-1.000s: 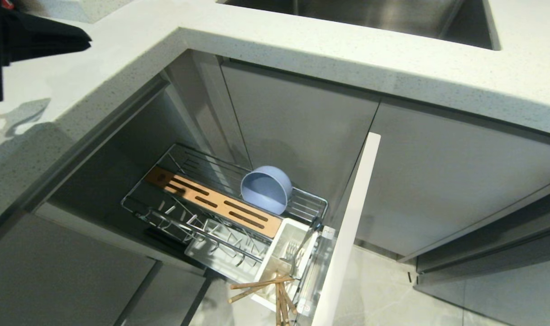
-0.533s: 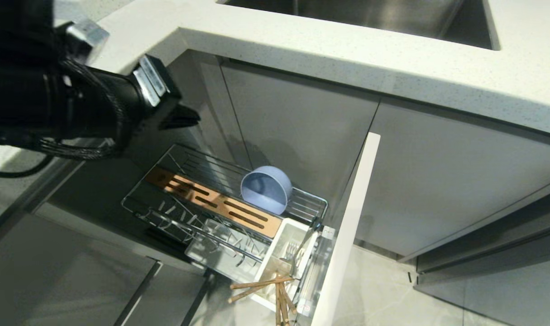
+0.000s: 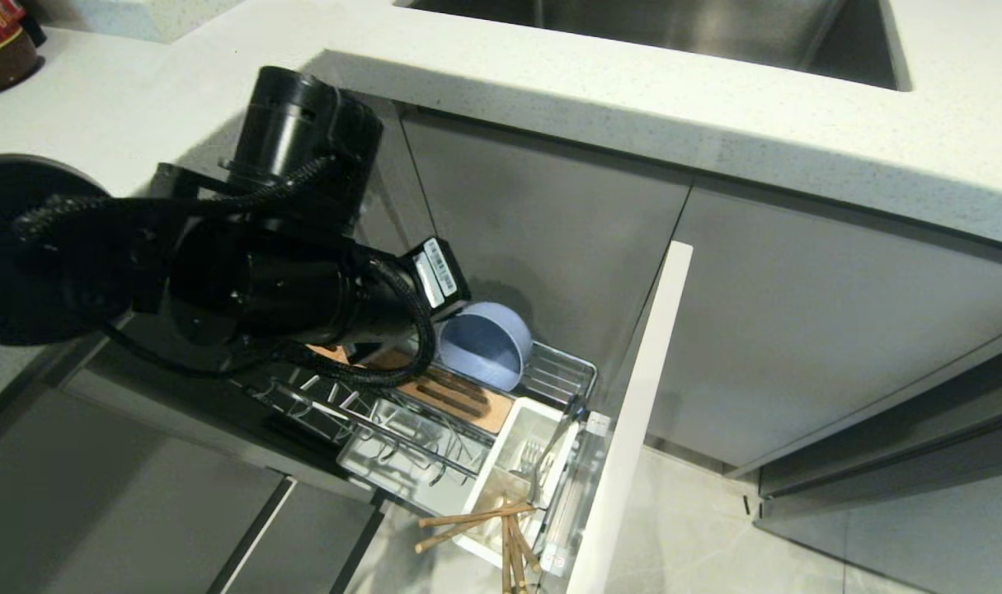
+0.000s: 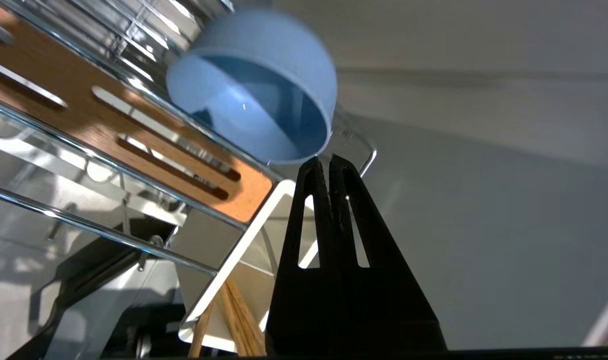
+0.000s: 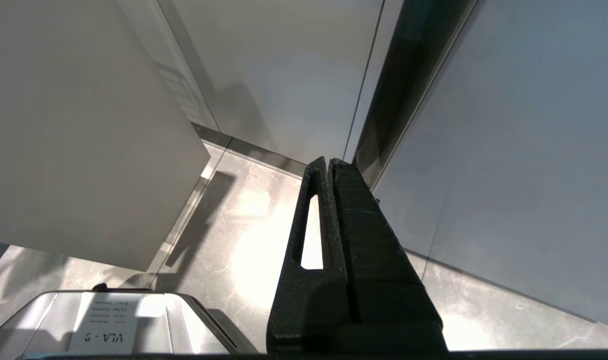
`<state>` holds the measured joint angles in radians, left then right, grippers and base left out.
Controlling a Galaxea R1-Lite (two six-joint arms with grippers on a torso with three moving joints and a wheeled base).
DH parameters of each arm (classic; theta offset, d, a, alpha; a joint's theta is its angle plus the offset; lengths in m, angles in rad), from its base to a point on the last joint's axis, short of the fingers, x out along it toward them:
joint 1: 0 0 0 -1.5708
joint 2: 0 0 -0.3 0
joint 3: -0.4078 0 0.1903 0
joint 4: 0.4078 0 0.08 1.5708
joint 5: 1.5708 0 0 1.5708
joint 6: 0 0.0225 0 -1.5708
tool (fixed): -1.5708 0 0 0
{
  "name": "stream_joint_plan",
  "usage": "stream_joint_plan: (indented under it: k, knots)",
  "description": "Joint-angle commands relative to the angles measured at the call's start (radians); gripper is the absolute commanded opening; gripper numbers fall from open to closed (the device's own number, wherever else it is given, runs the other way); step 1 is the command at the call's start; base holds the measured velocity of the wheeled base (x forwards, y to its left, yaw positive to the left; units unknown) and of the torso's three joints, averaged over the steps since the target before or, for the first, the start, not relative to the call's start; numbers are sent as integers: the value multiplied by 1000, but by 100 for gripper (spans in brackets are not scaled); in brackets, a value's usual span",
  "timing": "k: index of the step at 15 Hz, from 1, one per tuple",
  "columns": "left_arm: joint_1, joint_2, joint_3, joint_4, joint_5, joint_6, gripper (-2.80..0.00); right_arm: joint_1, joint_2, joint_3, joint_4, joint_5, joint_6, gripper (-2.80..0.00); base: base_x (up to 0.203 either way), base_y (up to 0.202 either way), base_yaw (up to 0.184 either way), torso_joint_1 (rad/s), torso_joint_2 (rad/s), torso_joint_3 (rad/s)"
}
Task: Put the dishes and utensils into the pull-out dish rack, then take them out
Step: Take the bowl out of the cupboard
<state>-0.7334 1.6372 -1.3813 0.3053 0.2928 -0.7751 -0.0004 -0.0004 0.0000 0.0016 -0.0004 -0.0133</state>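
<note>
Below the table's white speckled edge, the pull-out dish rack stands drawn out of the cabinet, its pale door front at the near right. Pale-blue bowl: tipped on its side in the far wire section of the rack, mouth facing near-left, just beyond the slotted wooden strip. White cutlery cup: at the near end of the rack against the door front, holding the fork and the wooden chopsticks, whose ends splay out over the cup's near rim. Left arm: reaches in from the left over the rack's left half, covering much of the wooden strip. Left hand: seen from the wrist camera with fingers pressed almost together and holding nothing, its tips close beside the bowl's rim and above the cutlery cup; contact with the bowl cannot be judged. Right hand: hangs away from the rack above the floor tiles beside grey cabinet panels, fingers closed and empty.
</note>
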Motion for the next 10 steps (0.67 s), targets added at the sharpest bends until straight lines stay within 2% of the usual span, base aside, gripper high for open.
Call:
stream_joint_plan:
  k: [1, 10]
  knots:
    - [-10, 45, 8, -4, 4, -4, 0, 0, 0, 0, 0, 0, -1, -280, 0, 0, 0, 0, 0, 0]
    - [-15, 125, 38, -139, 3, -19, 0, 0, 0, 0, 0, 0, -1, -280, 0, 0, 0, 0, 0, 0]
